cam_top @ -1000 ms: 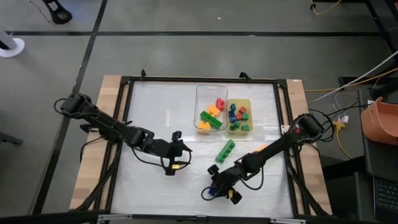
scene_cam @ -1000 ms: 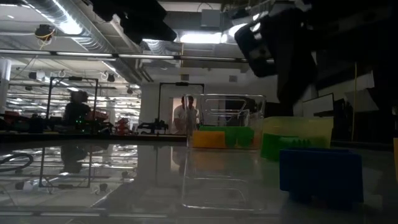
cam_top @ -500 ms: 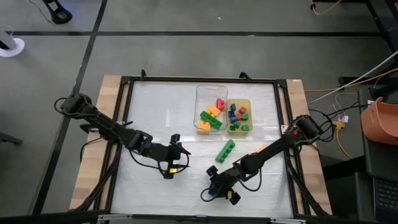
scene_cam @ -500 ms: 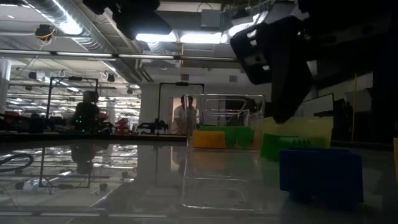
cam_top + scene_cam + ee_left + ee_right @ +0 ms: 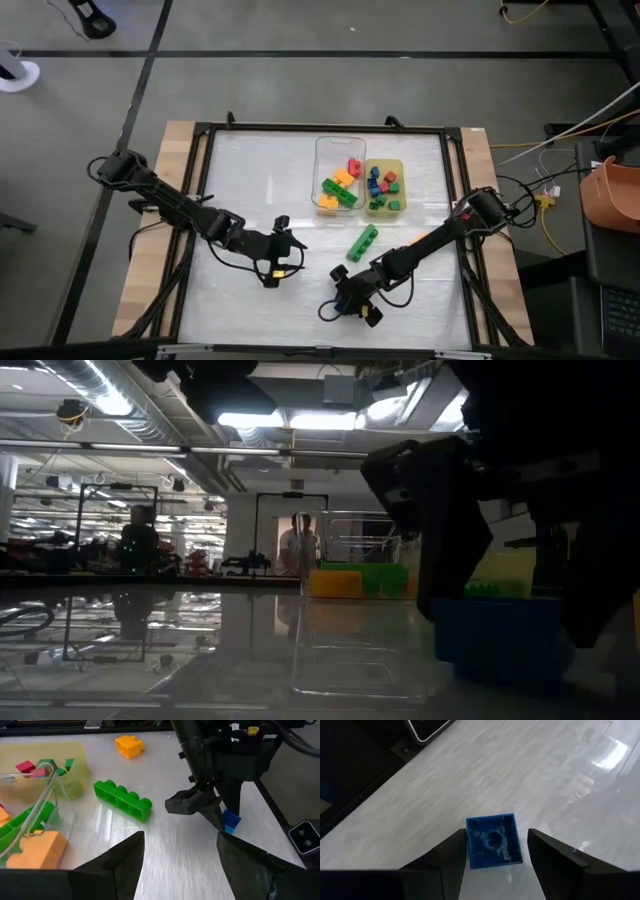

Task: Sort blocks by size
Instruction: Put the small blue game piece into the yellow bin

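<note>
A small blue cube sits on the table near its front edge, also in the low view and the high view. My right gripper is open, pointing down, one finger on each side of the cube; I cannot tell whether either finger touches it. A long green studded bar and an orange block lie loose farther back. Other blocks lie in the clear tray and the yellow tray. My left gripper is open and empty, left of the cube.
The two trays stand side by side at the table's far middle. The green bar lies between the trays and my right gripper. A black frame borders the table. People and benches show in the room beyond.
My right gripper has come down over the blue cube, so its fingers now stand on either side of it near the table. The cube has stayed where it was.
</note>
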